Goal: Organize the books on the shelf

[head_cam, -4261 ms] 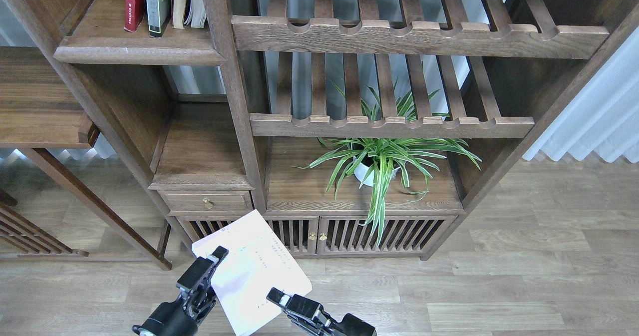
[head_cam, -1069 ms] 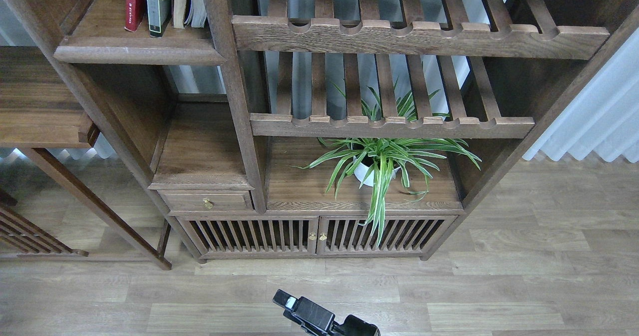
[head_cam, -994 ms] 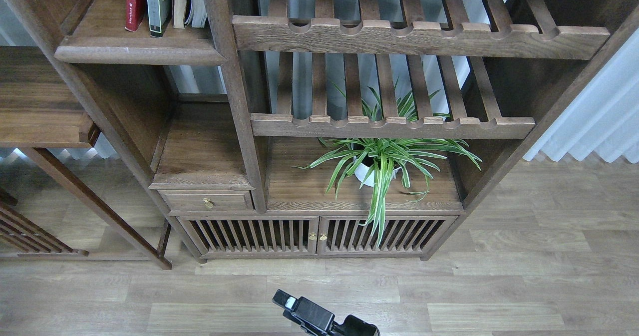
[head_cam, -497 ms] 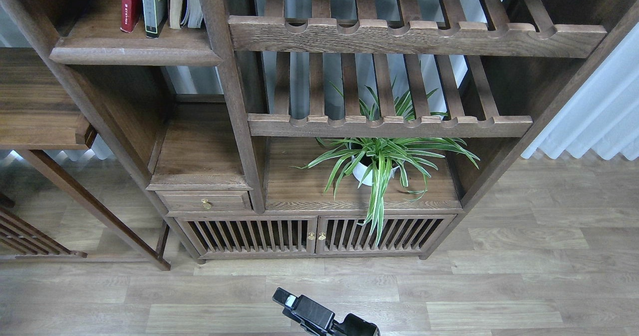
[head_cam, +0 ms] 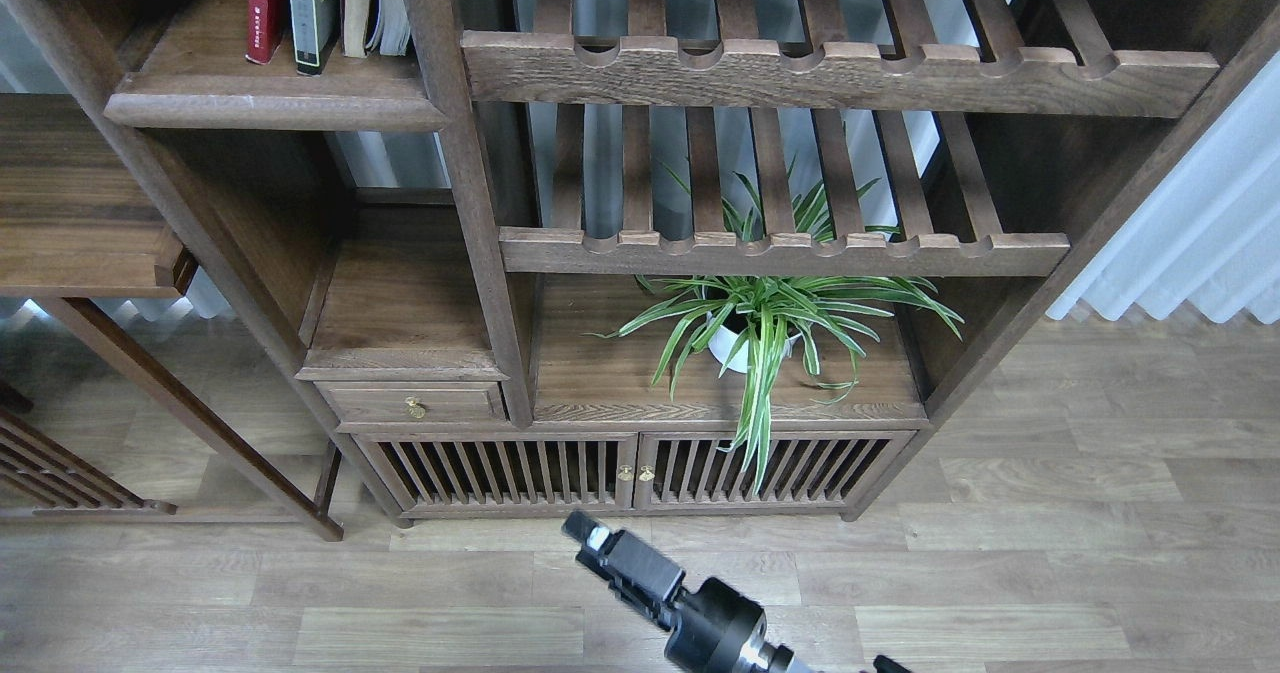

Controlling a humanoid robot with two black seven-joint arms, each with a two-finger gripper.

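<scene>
The shelf [head_cam: 270, 108] is the solid dark board at the top left. On it stand a red book [head_cam: 262, 3], a yellow-green book with a grey border [head_cam: 312, 8] and a tan-edged book with white pages [head_cam: 375, 1], all upright and cut off by the top edge. The pale lavender-white book is out of view. My right gripper [head_cam: 588, 535] reaches up from the bottom edge over the floor, far below the shelf. It looks dark and side-on, and nothing shows in it. My left gripper is out of view.
Two slatted racks with notched rails [head_cam: 780, 248] fill the middle of the unit. A potted spider plant [head_cam: 760, 328] stands under them. A small drawer [head_cam: 410, 405] and slatted cabinet doors [head_cam: 630, 471] sit low. A side table [head_cam: 80, 243] is at the left.
My right gripper has risen and moved a little right in the last half second. The left arm and the lavender-white book, seen 4.3 s ago, have left the view.
</scene>
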